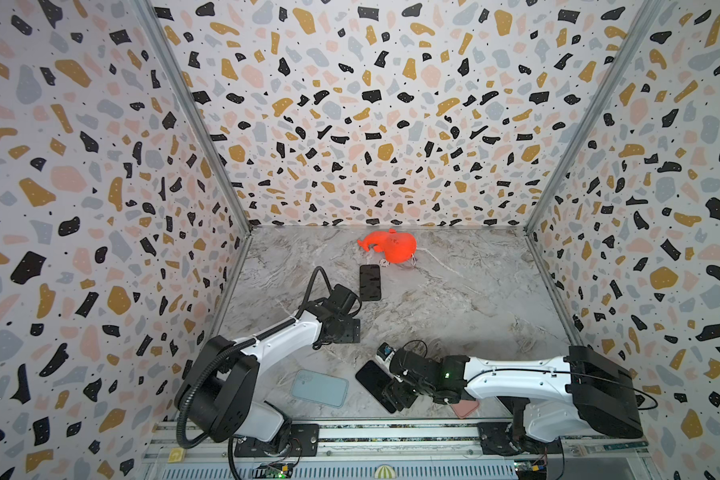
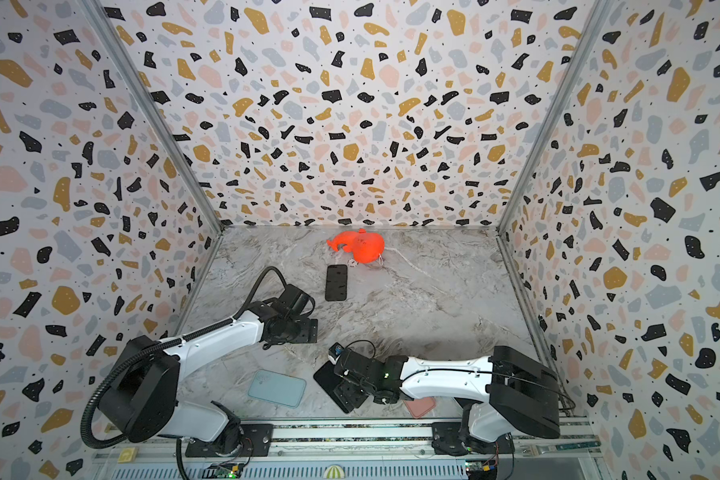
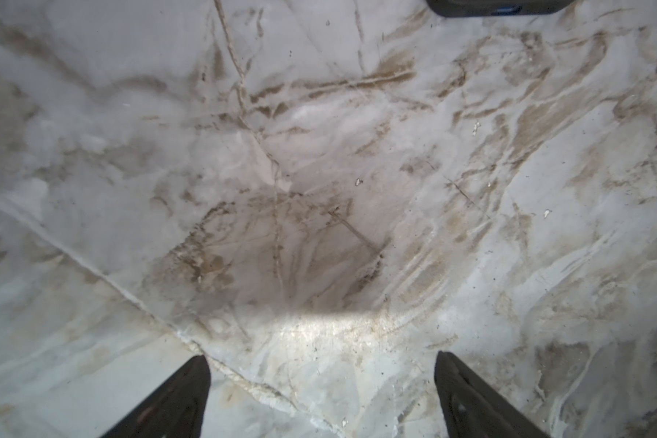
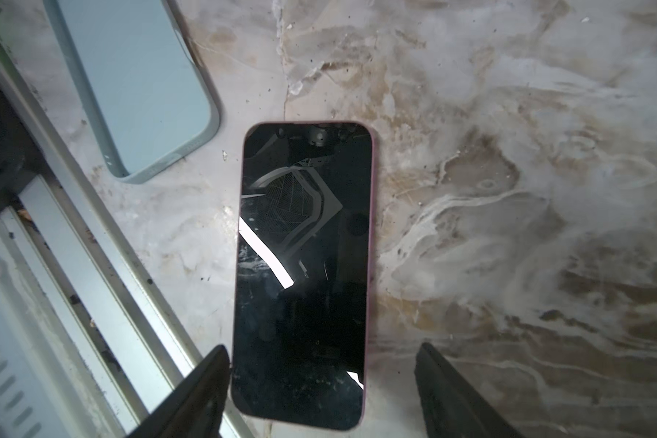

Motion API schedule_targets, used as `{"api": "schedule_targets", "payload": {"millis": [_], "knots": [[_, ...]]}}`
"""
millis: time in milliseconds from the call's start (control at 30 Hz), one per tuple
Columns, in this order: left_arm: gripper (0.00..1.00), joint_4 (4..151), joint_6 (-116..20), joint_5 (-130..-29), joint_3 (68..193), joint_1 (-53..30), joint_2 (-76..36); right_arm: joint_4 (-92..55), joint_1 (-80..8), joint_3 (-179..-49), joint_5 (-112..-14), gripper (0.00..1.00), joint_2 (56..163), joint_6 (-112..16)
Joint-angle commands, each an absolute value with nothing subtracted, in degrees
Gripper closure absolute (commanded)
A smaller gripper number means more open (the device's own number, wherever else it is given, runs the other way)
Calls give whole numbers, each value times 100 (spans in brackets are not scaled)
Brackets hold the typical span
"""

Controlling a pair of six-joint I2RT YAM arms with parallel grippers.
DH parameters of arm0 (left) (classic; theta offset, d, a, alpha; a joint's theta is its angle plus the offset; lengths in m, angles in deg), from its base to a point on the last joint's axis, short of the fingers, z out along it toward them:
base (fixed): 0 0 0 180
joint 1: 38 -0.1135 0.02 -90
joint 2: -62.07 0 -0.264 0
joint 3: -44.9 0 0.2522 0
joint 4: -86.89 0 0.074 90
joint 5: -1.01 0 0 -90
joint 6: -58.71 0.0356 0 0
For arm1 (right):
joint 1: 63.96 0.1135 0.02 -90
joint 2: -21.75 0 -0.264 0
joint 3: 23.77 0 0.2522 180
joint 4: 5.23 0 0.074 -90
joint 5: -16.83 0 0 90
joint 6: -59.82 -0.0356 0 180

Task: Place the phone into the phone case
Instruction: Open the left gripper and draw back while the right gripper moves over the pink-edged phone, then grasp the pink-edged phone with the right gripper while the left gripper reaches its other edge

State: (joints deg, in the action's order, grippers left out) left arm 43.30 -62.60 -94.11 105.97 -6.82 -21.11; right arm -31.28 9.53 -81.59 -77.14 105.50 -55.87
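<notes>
Phone point(image 4: 304, 265) flat, screen up, beside blue case point(image 4: 137, 87).

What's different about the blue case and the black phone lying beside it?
The blue case is pale blue and dull; the phone is shiny black with a thin pink rim. The phone's end lies between the open fingers of the right pincer; the blue case has no pincer over it. Same: both are flat rounded rectangles lying on the marble table, close together but not touching.
</notes>
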Motion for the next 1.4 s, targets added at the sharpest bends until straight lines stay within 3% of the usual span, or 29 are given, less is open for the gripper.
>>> {"api": "schedule_targets", "payload": {"millis": [0, 267, 433, 867, 1100, 1367], "knots": [[6, 4434, -6328, -9390, 10437, -826, -2044, -3336, 1090, -8474, -7934, 21, 10725, -5680], [7, 4529, -6372, -9101, 10271, -1123, -1937, -3463, 1223, -8657, -7994, 19, 11046, -5670], [6, 4493, -6357, -9141, 10287, -1236, -1880, -3395, 1269, -8673, -8012, 9, 11109, -5778], [6, 4474, -6365, -9145, 10278, -1364, -1915, -3712, 1404, -9019, -8212, 6, 11684, -5813], [6, 4534, -6434, -9074, 10293, -1373, -1958, -4022, 1417, -9087, -8290, 13, 11981, -5964], [9, 4618, -6396, -8737, 10436, -1368, -2158, -3857, 1306, -8933, -8237, 29, 11838, -5991]]}}
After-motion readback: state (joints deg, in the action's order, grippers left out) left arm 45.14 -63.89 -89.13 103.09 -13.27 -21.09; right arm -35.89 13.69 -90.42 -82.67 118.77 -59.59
